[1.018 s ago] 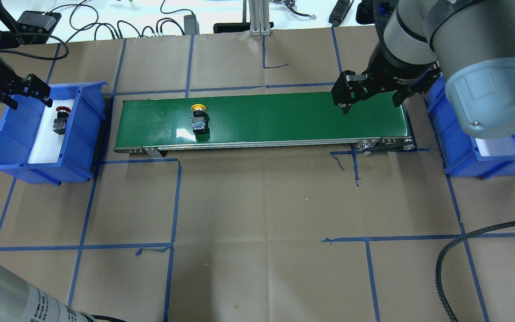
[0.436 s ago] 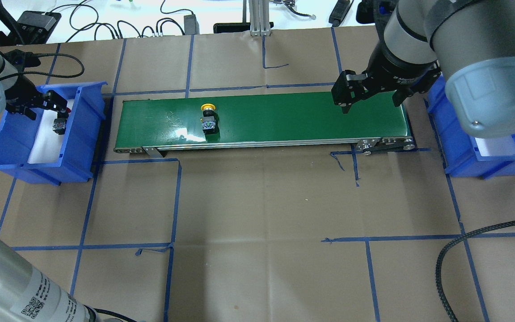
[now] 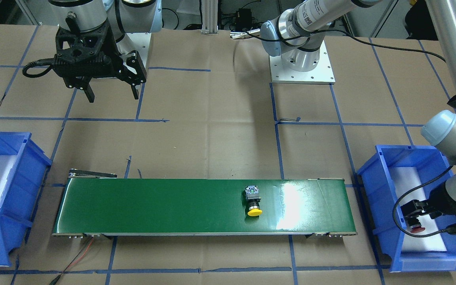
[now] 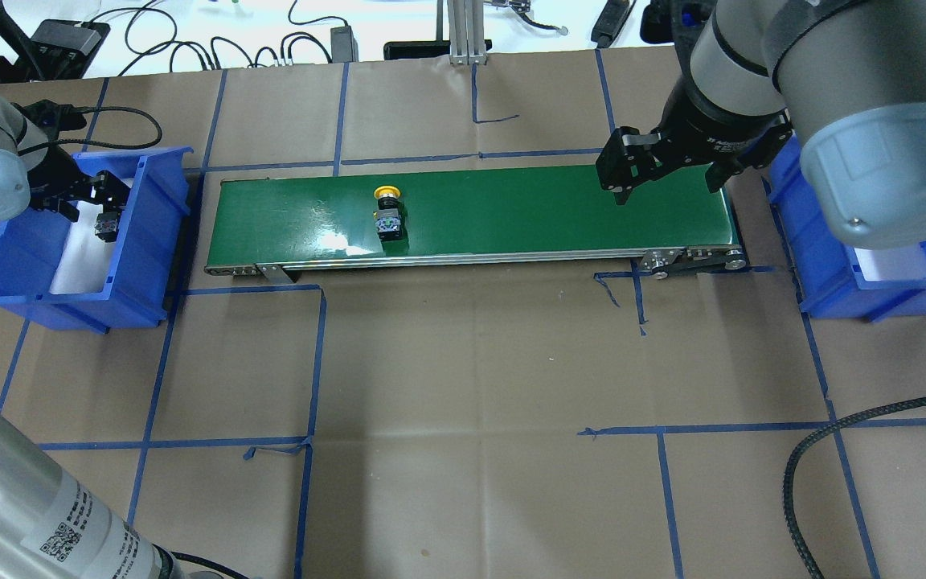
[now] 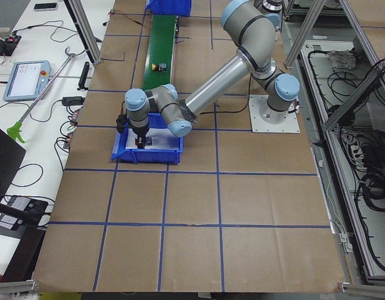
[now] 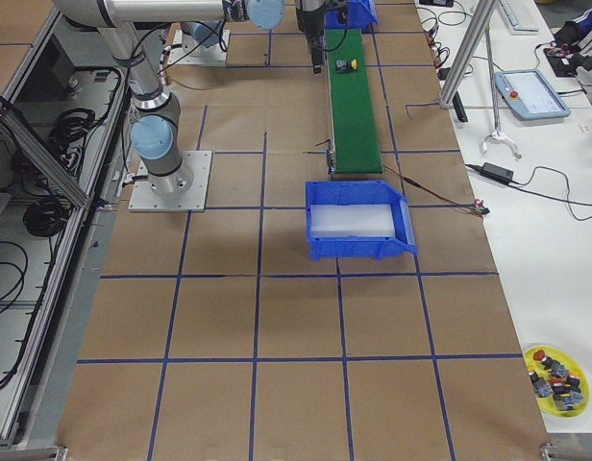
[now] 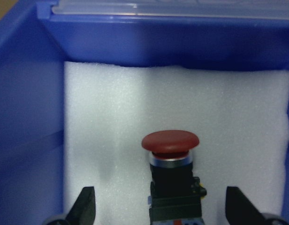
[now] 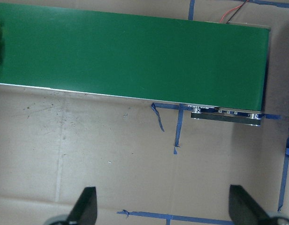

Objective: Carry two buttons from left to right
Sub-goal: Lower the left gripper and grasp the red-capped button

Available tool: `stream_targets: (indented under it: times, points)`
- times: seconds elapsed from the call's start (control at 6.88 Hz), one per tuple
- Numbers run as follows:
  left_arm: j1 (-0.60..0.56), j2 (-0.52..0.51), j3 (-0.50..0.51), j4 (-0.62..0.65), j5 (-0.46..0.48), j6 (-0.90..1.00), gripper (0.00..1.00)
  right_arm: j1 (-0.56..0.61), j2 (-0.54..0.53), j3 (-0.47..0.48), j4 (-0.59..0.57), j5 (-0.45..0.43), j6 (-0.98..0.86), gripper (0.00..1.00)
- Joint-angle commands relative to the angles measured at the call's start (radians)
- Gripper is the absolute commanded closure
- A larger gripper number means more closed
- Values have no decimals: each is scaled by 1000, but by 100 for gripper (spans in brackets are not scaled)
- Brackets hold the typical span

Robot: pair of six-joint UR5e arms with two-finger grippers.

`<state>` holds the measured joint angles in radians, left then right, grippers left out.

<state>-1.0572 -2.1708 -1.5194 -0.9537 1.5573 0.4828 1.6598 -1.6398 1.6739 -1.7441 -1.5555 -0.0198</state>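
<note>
The left hand (image 4: 92, 201) is down inside the blue bin (image 4: 149, 241) on the left. Its fingers (image 7: 86, 206) are spread wide on either side of the red button (image 7: 170, 143), which lies on white padding (image 7: 111, 117) and seems untouched. The yellow button (image 4: 387, 211) lies on the green belt (image 4: 551, 209), left of its middle. The right hand (image 4: 666, 189) hovers, released, over the bare table near the belt's right end, beside the other blue bin (image 4: 825, 273).

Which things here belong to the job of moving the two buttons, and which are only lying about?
Belonging to the job: yellow button, red button, green conveyor belt, left bin, right bin, left gripper, right gripper.

Lying about: yellow dish of spare parts, tablet, black cable.
</note>
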Motion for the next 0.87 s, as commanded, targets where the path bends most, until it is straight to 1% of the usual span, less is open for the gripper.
stream_targets:
  times: [0.0, 0.15, 0.29, 0.44, 0.58, 0.73]
  points:
    - [-1, -4, 1, 1, -5, -6, 46, 0, 0, 0, 0, 0, 0, 0]
    - [-6, -4, 1, 1, -6, -6, 61, 0, 0, 0, 0, 0, 0, 0]
    - [-9, -3, 4, -7, -8, -10, 81, 0, 0, 0, 0, 0, 0, 0]
    - [-7, 17, 18, -23, -32, -10, 90, 0, 0, 0, 0, 0, 0, 0]
    - [-4, 43, 40, -84, -33, -7, 91, 0, 0, 0, 0, 0, 0, 0]
    - [6, 90, 60, -167, -29, 0, 91, 0, 0, 0, 0, 0, 0, 0]
